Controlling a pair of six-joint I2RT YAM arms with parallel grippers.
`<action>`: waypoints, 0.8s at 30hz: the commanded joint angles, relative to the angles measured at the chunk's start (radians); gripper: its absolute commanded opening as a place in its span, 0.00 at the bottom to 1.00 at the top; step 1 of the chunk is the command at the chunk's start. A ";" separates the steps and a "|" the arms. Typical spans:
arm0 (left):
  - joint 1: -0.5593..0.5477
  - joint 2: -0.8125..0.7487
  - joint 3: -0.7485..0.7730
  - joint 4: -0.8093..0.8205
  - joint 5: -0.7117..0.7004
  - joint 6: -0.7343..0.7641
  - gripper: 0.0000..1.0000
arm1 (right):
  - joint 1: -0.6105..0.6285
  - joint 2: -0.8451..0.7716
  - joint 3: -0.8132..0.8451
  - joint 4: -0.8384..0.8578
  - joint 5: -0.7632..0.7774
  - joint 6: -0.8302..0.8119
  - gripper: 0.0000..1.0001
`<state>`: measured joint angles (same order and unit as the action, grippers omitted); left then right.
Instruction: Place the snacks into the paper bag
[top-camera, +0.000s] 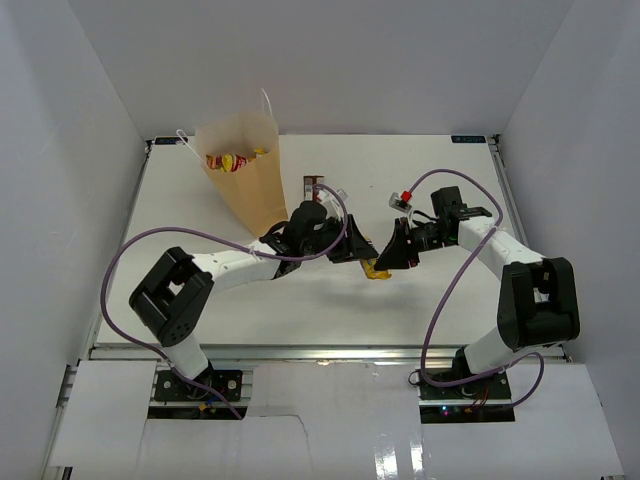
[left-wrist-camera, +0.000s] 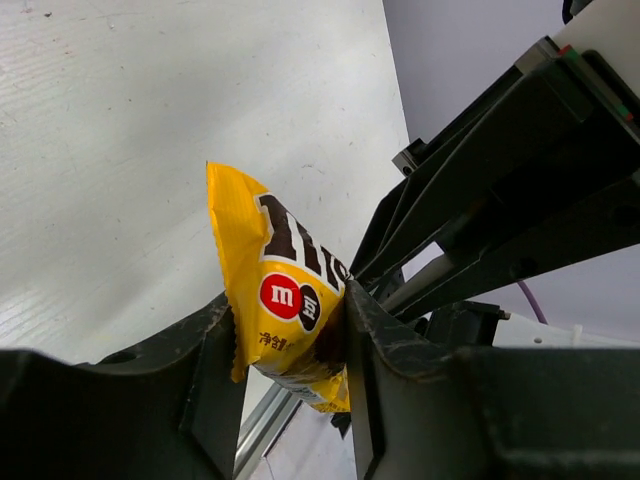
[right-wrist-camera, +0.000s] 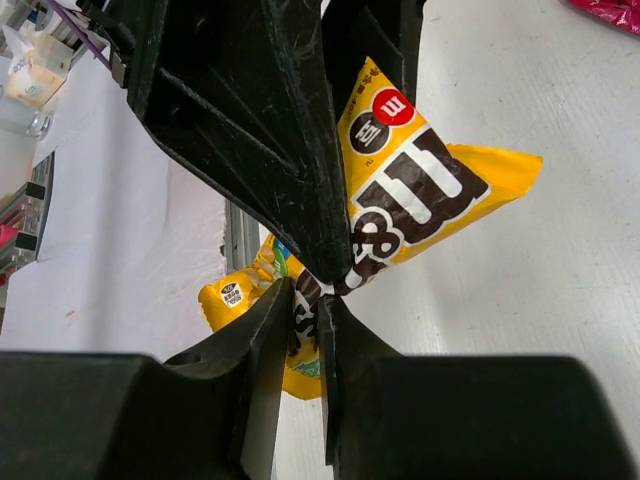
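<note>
A yellow M&M's packet (top-camera: 376, 269) hangs above the table's middle, held between both grippers. My left gripper (top-camera: 352, 250) is closing on it; in the left wrist view the packet (left-wrist-camera: 275, 270) stands upright between the jaws (left-wrist-camera: 290, 310). My right gripper (top-camera: 392, 255) is shut, pinching the packet's lower end (right-wrist-camera: 430, 180) between its jaws (right-wrist-camera: 308, 290), just below the left fingers (right-wrist-camera: 260, 120). The tan paper bag (top-camera: 245, 185) stands upright at the back left, with red and yellow packets (top-camera: 230, 161) inside it.
A dark brown bar (top-camera: 312, 185) lies right of the bag. A small red and white cable connector sits on the right arm's wrist. A pink packet edge (right-wrist-camera: 612, 5) shows at the top right of the right wrist view. White walls enclose the table.
</note>
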<state>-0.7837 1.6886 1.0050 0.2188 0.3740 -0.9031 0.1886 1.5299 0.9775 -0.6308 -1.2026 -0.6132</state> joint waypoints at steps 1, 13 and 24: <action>0.003 -0.050 -0.003 0.017 -0.009 0.010 0.47 | 0.005 -0.033 0.000 -0.017 -0.057 -0.019 0.23; 0.073 -0.168 0.067 -0.206 -0.104 0.246 0.13 | 0.003 -0.080 0.059 -0.029 0.153 -0.040 0.73; 0.329 -0.319 0.447 -0.627 -0.398 0.598 0.11 | 0.023 -0.298 0.079 0.271 0.633 0.036 0.90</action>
<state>-0.5274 1.4452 1.3464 -0.3206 0.0933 -0.4217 0.2012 1.2785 1.0431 -0.5297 -0.7681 -0.6178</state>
